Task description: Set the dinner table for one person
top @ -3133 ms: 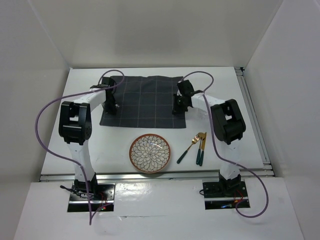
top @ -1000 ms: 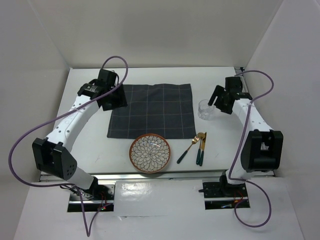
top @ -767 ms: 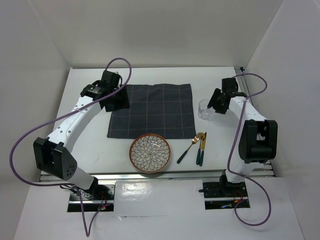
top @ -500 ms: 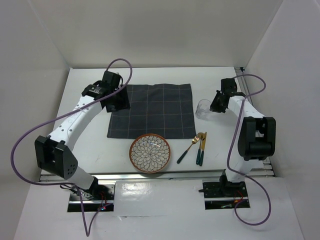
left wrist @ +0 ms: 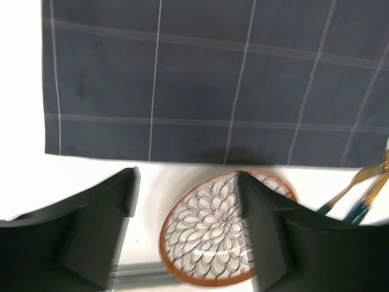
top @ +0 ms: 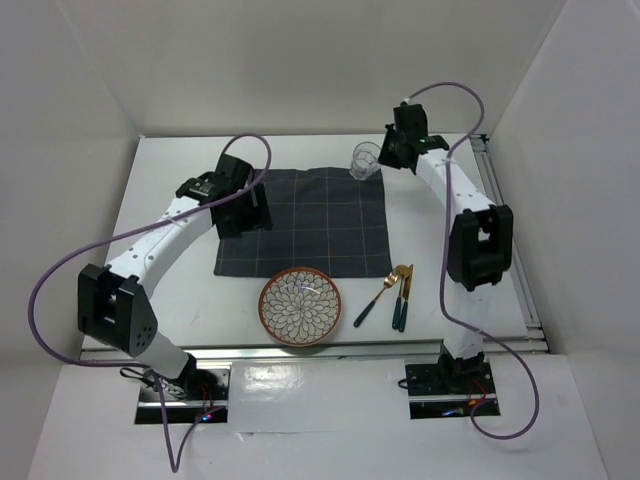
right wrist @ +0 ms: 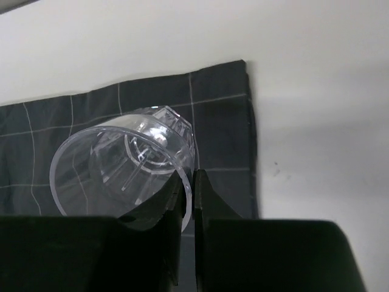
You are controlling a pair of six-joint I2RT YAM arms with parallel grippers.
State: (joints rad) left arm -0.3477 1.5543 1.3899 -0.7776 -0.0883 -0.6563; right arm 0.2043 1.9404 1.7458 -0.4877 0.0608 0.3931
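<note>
A clear glass (top: 364,160) hangs tilted over the far right corner of the dark grid-lined mat (top: 305,222). My right gripper (top: 385,155) is shut on its rim. In the right wrist view one finger sits inside the glass (right wrist: 121,164) and the other outside, at my right gripper (right wrist: 189,182). My left gripper (top: 245,205) hovers open over the mat's left side. Between its fingers, my left gripper (left wrist: 185,182) holds nothing. The floral plate (left wrist: 216,231) lies below it on the dinner table (top: 300,148), just beyond the mat's near edge.
The floral plate (top: 300,306) lies near the front edge. Gold cutlery with green handles (top: 390,295) lies to its right. A metal rail (top: 510,240) runs along the table's right edge. White walls close in the back and sides.
My right gripper shut on the glass to the right of the mat and carried it up and left to the mat's far right corner. My left gripper shifted slightly right over the mat.
</note>
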